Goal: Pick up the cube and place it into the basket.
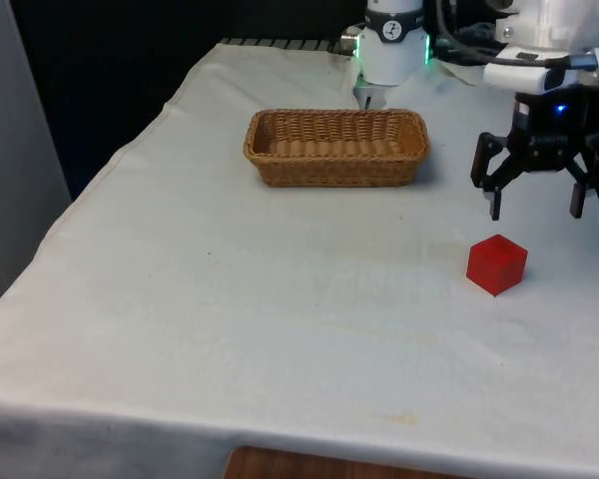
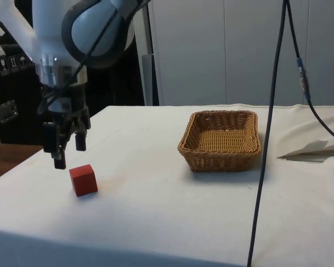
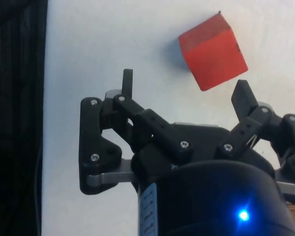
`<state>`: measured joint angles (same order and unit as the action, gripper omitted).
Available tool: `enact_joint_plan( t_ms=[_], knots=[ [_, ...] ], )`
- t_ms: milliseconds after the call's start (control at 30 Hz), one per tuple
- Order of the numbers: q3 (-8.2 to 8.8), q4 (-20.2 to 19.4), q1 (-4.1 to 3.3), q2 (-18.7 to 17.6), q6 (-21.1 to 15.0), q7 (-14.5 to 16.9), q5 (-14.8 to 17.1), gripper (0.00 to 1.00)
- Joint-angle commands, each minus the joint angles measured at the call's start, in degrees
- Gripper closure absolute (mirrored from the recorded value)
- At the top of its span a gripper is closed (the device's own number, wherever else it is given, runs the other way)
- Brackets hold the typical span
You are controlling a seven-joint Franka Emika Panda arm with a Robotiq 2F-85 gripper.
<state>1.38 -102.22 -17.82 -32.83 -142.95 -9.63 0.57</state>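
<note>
The red cube [image 1: 496, 264] sits alone on the white cloth [image 1: 230, 299], well apart from the wicker basket [image 1: 336, 148] and nearer the table's front edge, with the gripper [image 1: 535, 212] hanging just above and slightly beyond it, fingers spread wide and holding nothing. It looks like a small, rigid, light block with flat, smooth faces, so I'd pinch two opposite side faces square-on, turning the wrist to suit its skewed stance. No label or writing shows on cube or basket.
</note>
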Motion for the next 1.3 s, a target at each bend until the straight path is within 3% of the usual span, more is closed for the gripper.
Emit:
enact_joint_plan(
  t_ms=[0,200,233,267,500,533,567,767,800,833,1067,1100,1133,1267],
  knots=[
    [-0.29,-0.17,0.34,-0.06,-0.63,0.57,0.29,0.0],
    [-0.52,-0.11,0.57,-0.29,-0.8,2.35,0.46,0.0],
    [0.0,0.0,0.17,-0.17,0.0,1.55,0.0,0.0],
    [-0.52,-0.11,0.63,-0.34,-0.86,2.69,0.46,0.0],
    [-1.03,-0.11,0.92,-1.26,-1.95,6.76,0.97,0.0],
    [-0.11,0.0,0.23,-1.03,-1.09,5.56,0.11,0.0],
    [-1.09,-0.11,0.92,-1.38,-2.12,7.16,1.03,0.0],
    [-1.32,-0.11,1.09,-2.35,-3.38,9.8,1.43,0.0],
    [-0.23,0.0,0.29,-2.29,-2.69,9.05,0.46,0.0],
    [-1.38,-0.11,1.15,-2.64,-3.72,10.6,1.49,0.0],
    [-0.97,-0.34,1.55,-2.92,-4.3,14.04,2.06,0.0],
    [-0.23,-0.11,0.92,-2.86,-3.44,13.41,1.55,0.0],
    [-0.97,-0.34,1.6,-2.92,-4.3,14.61,2.18,0.0],
    [-0.86,-0.46,2.01,-2.98,-4.24,16.27,2.18,0.0]
  ],
)
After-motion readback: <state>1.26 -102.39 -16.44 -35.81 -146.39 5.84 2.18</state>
